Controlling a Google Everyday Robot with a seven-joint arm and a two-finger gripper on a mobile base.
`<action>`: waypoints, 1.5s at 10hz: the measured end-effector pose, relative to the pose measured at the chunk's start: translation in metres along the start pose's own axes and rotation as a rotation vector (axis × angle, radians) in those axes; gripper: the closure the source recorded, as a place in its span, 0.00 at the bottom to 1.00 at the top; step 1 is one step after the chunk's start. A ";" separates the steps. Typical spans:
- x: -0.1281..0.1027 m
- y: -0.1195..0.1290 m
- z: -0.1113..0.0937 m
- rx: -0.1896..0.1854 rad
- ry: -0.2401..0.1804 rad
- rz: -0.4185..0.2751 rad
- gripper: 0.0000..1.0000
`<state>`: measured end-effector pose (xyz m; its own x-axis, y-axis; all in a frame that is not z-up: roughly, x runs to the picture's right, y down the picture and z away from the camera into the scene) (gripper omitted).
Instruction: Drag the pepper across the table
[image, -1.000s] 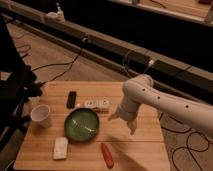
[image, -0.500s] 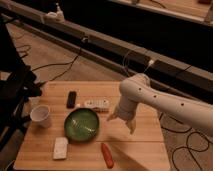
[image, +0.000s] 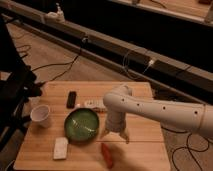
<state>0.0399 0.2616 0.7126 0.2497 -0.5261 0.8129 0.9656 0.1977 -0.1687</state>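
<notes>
Dim floor (image: 47, 46) strewn with cables (image: 60, 63)

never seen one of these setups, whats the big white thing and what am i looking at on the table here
This is one picture from one camera looking down at a wooden table. The big white thing is a robot arm reaching in from the right. At its end is the gripper, a two-finger claw; it hangs over the table's near part, fingers spread, holding nothing. Just in front of it lies the pepper, small and red-orange, which the robot is meant to drag across the table. Also there: a green plate, a white cup, a white sponge, a black remote-like bar and a small white item I cannot identify.
</notes>
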 end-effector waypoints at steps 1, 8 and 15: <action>-0.009 -0.006 0.014 0.013 -0.028 -0.007 0.23; -0.022 0.003 0.080 0.014 -0.118 0.054 0.33; -0.009 0.009 0.080 0.024 -0.106 0.132 0.98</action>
<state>0.0405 0.3347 0.7483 0.3643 -0.4045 0.8389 0.9225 0.2801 -0.2656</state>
